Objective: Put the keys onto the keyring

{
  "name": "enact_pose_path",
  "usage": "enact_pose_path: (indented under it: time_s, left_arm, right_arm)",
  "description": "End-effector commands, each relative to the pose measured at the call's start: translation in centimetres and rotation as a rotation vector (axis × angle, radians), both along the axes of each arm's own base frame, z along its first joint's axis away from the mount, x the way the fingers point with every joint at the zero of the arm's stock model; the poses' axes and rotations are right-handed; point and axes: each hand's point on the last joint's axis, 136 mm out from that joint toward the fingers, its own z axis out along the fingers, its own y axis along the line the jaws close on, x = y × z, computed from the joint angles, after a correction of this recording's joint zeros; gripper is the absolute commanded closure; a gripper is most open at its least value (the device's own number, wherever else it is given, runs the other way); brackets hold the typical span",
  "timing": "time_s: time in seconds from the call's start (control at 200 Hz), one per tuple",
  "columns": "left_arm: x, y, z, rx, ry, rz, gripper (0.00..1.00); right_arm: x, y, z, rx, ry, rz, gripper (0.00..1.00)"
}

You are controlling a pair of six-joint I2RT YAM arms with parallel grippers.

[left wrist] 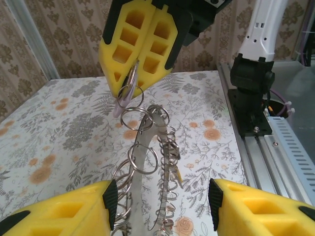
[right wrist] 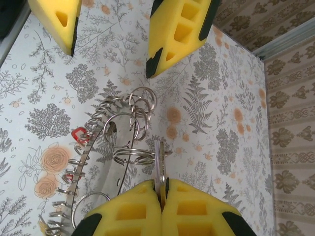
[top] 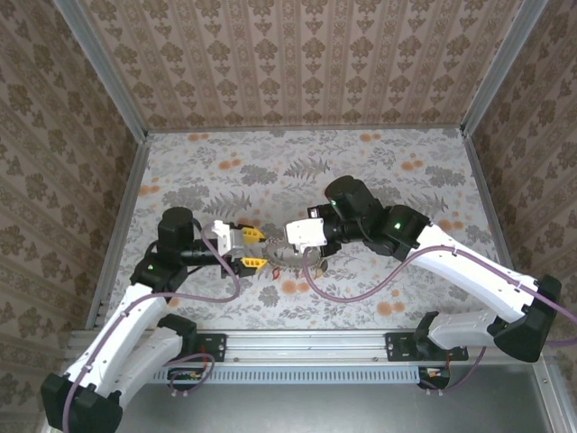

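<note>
My left gripper (left wrist: 160,196) is released, its yellow pads (left wrist: 54,211) spread wide on either side of the keyring (left wrist: 147,157). The keyring stands on edge over the middle of the desk (top: 180,171), toward the near edge. My right gripper (right wrist: 161,186) is clenched on a small ring (right wrist: 160,160) at the keyring's rim. I can see a small red loop (right wrist: 78,133) hanging from that rim.

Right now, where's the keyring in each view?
Top external: keyring centre, right of the left gripper.
Left wrist: keyring bottom centre, between the left gripper's fingers.
Right wrist: keyring lower left, beside the right gripper.
Shared landmark: the right gripper, shut on a small ring at the keyring.
</note>
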Motion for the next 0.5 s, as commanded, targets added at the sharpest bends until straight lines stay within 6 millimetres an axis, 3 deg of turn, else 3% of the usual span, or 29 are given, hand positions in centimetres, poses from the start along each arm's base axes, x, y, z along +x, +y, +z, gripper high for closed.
enact_pose_path:
  time_s: [0.0, 0.23, 0.495]
  left_arm:
    - [-0.2, -0.1, 0.8, 0.000, -0.037, -0.019, 0.45]
    - [1.2, 0.4, 0.4, 0.026, -0.023, 0.083, 0.45]
    - [-0.1, -0.6, 0.9, -0.024, -0.005, 0.013, 0.45]
  right_arm:
    - [-1.0, 0.5, 1.5, 0.075, 0.007, 0.025, 1.00]
    - [-0.9, 0.3, 0.5, 0.050, 0.012, 0.017, 1.00]
    - [-0.8, 1.0, 0.9, 0.088, 0.027, 0.016, 1.00]
